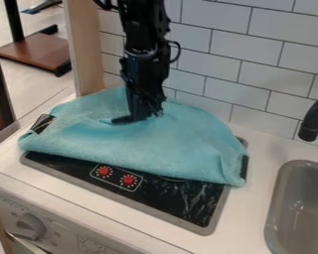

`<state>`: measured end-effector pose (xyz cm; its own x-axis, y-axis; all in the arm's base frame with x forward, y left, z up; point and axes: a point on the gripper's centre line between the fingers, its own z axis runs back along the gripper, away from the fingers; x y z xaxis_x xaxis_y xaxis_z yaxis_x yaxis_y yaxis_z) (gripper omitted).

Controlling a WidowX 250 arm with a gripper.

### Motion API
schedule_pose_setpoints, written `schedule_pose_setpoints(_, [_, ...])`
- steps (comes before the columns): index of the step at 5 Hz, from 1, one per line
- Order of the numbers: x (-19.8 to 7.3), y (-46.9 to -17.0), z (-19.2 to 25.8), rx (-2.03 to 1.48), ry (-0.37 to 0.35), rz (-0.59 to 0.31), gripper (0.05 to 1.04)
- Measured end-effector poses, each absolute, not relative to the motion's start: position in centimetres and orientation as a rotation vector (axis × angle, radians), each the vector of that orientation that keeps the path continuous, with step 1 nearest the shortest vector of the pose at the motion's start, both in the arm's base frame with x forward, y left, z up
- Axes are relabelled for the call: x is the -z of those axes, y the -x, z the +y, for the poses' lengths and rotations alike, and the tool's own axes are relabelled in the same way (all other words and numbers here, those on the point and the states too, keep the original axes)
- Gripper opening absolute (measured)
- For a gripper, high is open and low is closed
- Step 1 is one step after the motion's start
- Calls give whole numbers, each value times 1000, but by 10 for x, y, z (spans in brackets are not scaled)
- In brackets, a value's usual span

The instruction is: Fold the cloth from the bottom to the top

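The black gripper (140,114) hangs down from the top edge, its lower end against the upper middle of the light blue cloth (162,144). Around that spot the cloth dips and creases. The cloth lies over the back and middle of the black stovetop (188,201), with its lower edge running slantwise above the two red circles. Its left corner hangs near the stovetop's left side, and its right corner drapes at the right edge. Whether the gripper holds any cloth cannot be made out.
A grey sink (275,218) with a black faucet (314,119) stands at the right. White tiled wall (255,74) rises behind the counter (251,198), and a wooden post (87,44) stands at the back left.
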<state>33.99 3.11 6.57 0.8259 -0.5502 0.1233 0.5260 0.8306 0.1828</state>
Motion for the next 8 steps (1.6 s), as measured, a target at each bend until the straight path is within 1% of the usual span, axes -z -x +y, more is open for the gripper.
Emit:
schedule_pose_setpoints(1, [-58, -341, 33, 569, -153, -163, 75])
schedule_pose_setpoints(2, [-50, -342, 35, 559, -160, -146, 190])
schedule_pose_setpoints(3, [-49, -347, 38, 540, -171, -143, 438])
schedule_pose_setpoints(4, [-49, -347, 38, 529, -172, -139, 748])
schedule_pose_setpoints(5, [-49, -347, 39, 521, -174, -138, 999])
schedule_pose_setpoints(6, [-56, -347, 37, 507, -170, -161, 1008])
schedule_pose_setpoints(7, [-73, -344, 33, 497, -149, -212, 999])
schedule_pose_setpoints(8, [-97, -333, 31, 495, -117, -268, 999])
